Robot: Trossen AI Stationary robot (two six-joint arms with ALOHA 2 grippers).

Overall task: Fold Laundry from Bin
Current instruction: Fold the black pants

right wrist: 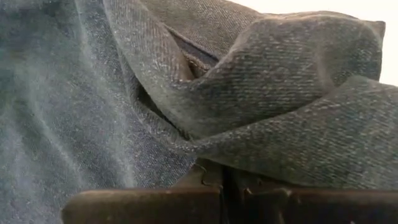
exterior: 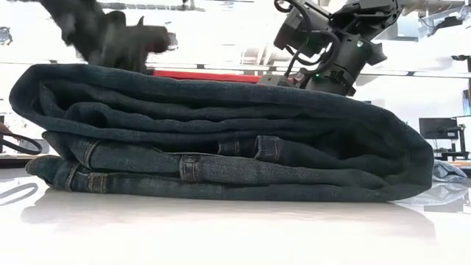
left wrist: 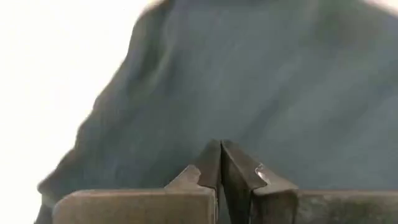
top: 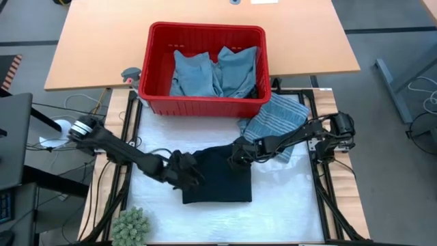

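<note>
- We are looking at dark denim jeans (top: pixel 217 176), folded into a thick, roughly square stack, lying at the centre of the white bench (top: pixel 287 212). In the low view (exterior: pixel 221 140) the stack is showing rounded fold edges, stitched seams and belt loops on its lower layers.
- The left claw (top: pixel 183 171) is sitting at the stack's nine o'clock edge with its two dark fingers (left wrist: pixel 239 177) pressed together; in its wrist view the blunt wedge-shaped tips are meeting over smooth blue-grey cloth, and we cannot tell whether anything is caught between them.
- The right claw (top: pixel 235 154) is sitting over the stack's two o'clock corner, fingers pressed together. Its wrist view is filled with coarse twill denim (right wrist: pixel 261 93), bunched into a raised ridge just above the fingers; we cannot tell whether a fold is pinched.
- The red bin (top: pixel 158 96), a rigid plastic tub with a thick rim and tapered walls, is standing at twelve o'clock from the jeans, straddling the edge of the tan wooden tabletop.
- Inside the bin, crumpled light blue garments (top: pixel 215 72) are lying in soft heaps.
- A grey-blue striped cloth (top: pixel 276 119) is lying rumpled at two o'clock from the jeans, just beside the bin's corner and under the right arm.
- A bumpy green plant-like clump (top: pixel 131 225) is sitting at seven o'clock.
</note>
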